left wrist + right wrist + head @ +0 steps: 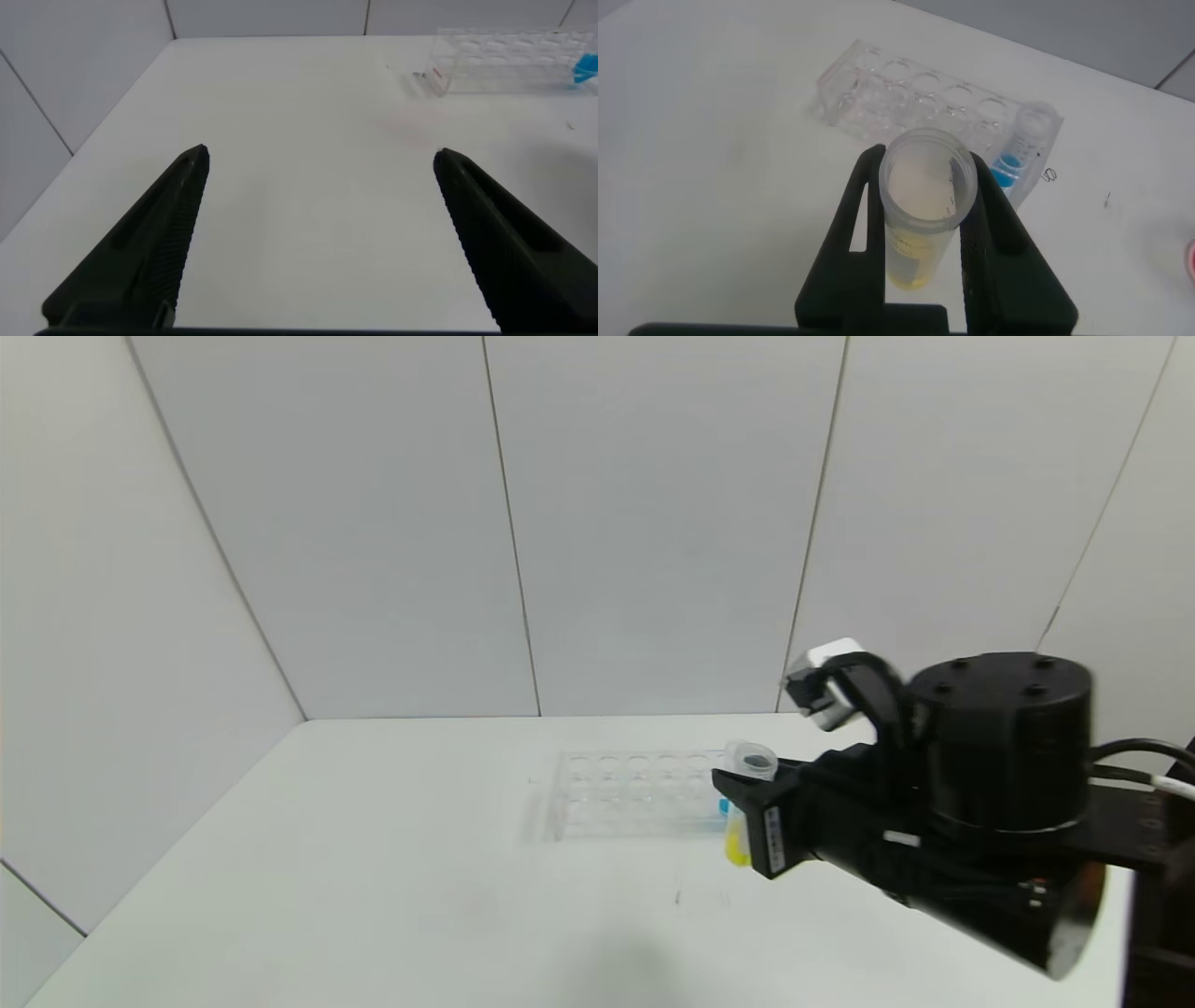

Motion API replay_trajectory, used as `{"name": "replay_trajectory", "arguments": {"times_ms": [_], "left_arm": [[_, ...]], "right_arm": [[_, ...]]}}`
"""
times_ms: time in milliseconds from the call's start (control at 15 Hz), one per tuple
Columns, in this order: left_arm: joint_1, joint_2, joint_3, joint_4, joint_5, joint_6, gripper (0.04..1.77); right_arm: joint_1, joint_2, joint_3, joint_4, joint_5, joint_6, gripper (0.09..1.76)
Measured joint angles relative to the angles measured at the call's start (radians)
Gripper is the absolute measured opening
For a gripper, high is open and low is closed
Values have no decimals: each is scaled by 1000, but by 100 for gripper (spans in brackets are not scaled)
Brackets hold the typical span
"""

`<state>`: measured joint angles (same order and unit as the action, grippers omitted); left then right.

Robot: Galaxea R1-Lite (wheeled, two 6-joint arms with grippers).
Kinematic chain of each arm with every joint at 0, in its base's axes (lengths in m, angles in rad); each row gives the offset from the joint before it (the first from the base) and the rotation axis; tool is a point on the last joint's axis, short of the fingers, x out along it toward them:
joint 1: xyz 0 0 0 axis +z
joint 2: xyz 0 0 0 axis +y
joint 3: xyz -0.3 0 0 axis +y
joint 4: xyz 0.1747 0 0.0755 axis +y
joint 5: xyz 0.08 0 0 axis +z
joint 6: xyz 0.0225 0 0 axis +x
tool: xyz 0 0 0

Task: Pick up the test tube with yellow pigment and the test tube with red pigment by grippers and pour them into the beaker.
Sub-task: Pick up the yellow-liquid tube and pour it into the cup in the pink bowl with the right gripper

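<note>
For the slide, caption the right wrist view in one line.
Right gripper shut on the upright yellow-pigment tube, with the clear rack and blue-liquid tube on the white table behind.

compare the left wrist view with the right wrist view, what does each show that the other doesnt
Only the left wrist view shows the left claw, open and empty above the bare table.

Only the right wrist view shows the right claw shut on the test tube with yellow pigment, seen down its open mouth, and a pink edge at the frame border.

Both show the clear tube rack and the blue-liquid tube at its end.
</note>
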<state>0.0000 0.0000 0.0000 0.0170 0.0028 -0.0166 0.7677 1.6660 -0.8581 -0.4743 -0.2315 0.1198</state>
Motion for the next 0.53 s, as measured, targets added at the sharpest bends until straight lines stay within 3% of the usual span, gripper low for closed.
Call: {"name": "replay_trajectory", "arguments": {"times_ms": [200, 533], "left_arm": [[0, 0, 0, 0, 0, 0, 172], [0, 0, 0, 0, 0, 0, 172]], "right_arm": [[-170, -180, 145, 27, 231, -96, 52], [-679, -332, 237, 102, 676, -273, 52]]}}
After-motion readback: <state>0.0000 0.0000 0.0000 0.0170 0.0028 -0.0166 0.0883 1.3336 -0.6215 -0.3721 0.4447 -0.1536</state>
